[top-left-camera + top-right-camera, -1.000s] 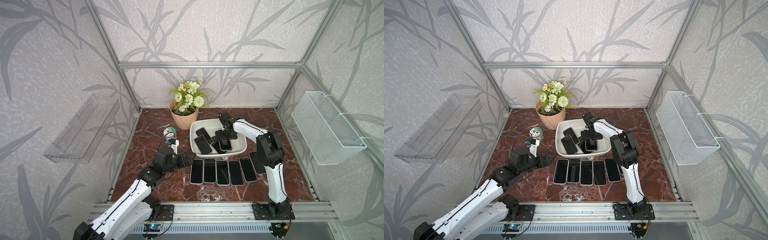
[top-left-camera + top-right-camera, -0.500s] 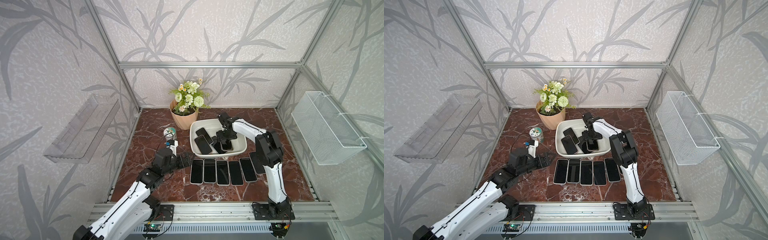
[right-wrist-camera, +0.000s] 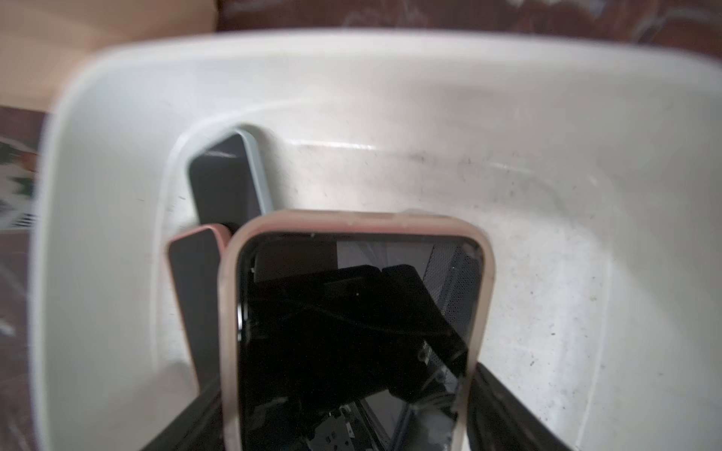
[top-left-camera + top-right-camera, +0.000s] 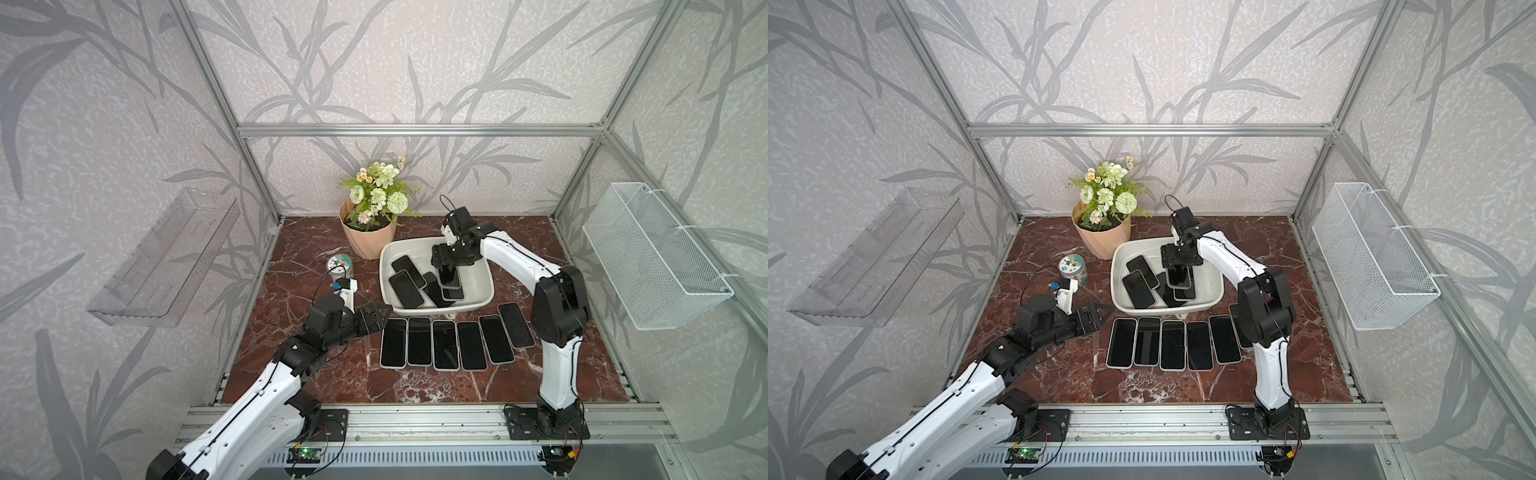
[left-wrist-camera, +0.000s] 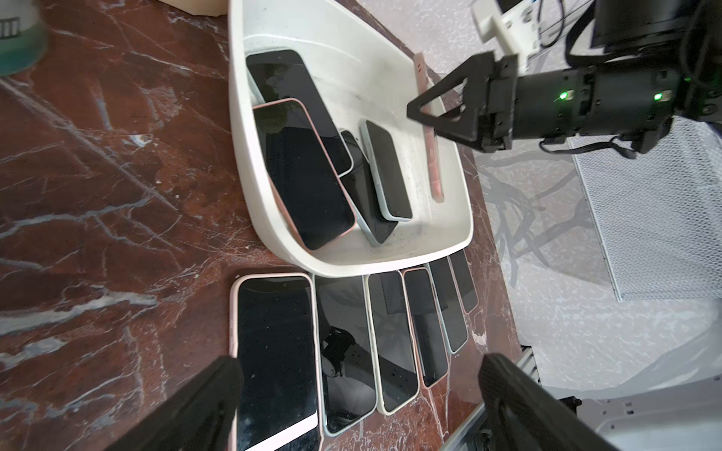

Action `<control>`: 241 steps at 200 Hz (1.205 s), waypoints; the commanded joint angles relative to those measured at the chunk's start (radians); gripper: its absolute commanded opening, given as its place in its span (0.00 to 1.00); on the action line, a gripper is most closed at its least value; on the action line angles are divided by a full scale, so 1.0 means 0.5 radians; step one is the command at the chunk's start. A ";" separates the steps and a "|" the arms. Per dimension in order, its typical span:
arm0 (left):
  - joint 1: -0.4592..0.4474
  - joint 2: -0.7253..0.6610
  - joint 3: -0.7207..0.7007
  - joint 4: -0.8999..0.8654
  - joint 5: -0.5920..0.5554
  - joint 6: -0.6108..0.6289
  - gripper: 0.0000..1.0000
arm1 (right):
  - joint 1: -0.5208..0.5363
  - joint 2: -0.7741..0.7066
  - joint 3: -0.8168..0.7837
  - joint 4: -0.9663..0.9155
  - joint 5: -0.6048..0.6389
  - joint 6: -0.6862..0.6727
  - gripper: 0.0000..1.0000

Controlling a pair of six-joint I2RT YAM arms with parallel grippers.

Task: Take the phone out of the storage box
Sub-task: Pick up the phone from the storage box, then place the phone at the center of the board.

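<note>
Near left, the left end effector (image 4: 380, 319) hovers empty, fingers wide apart, just beside the row of phones (image 4: 446, 343) on the desk (image 4: 299, 257). Beyond the row, the storage box (image 4: 478, 286) holds a loose pile of phones (image 4: 405, 286). Over its right half the right end effector (image 4: 449, 266) is clamped across the long edges of a pink-cased phone (image 3: 351, 332), tipped up but inside the box. The step looks like the lift-out; next it needs a straight rise clear of the rim before carrying nearer.
</note>
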 commanded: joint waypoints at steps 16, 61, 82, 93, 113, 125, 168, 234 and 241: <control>-0.041 0.083 0.067 0.067 0.116 0.039 1.00 | -0.103 -0.252 0.052 0.076 -0.245 0.038 0.73; -0.079 0.105 0.068 0.126 0.103 0.035 1.00 | -0.394 -0.551 -0.159 0.050 -0.350 0.000 0.73; -0.087 0.136 0.058 0.175 0.106 0.024 1.00 | -0.609 -0.733 -0.277 -0.063 -0.297 -0.126 0.73; -0.094 0.168 0.055 0.218 0.104 0.011 1.00 | -0.710 -0.794 -0.330 -0.142 -0.231 -0.229 0.73; -0.103 0.265 0.080 0.284 0.117 -0.008 1.00 | -0.826 -0.846 -0.390 -0.308 -0.003 -0.463 0.73; -0.115 0.340 0.127 0.297 0.135 0.003 1.00 | -0.849 -0.844 -0.417 -0.406 0.191 -0.584 0.73; -0.134 0.569 0.321 0.297 0.191 0.067 1.00 | -0.860 -0.814 -0.663 -0.397 0.625 -0.718 0.73; -0.139 0.734 0.358 0.392 0.223 0.103 1.00 | -0.860 -0.428 -0.763 -0.430 0.942 -0.795 0.73; -0.138 0.743 0.358 0.394 0.225 0.114 1.00 | -0.860 -0.393 -0.765 -0.434 0.959 -0.798 0.73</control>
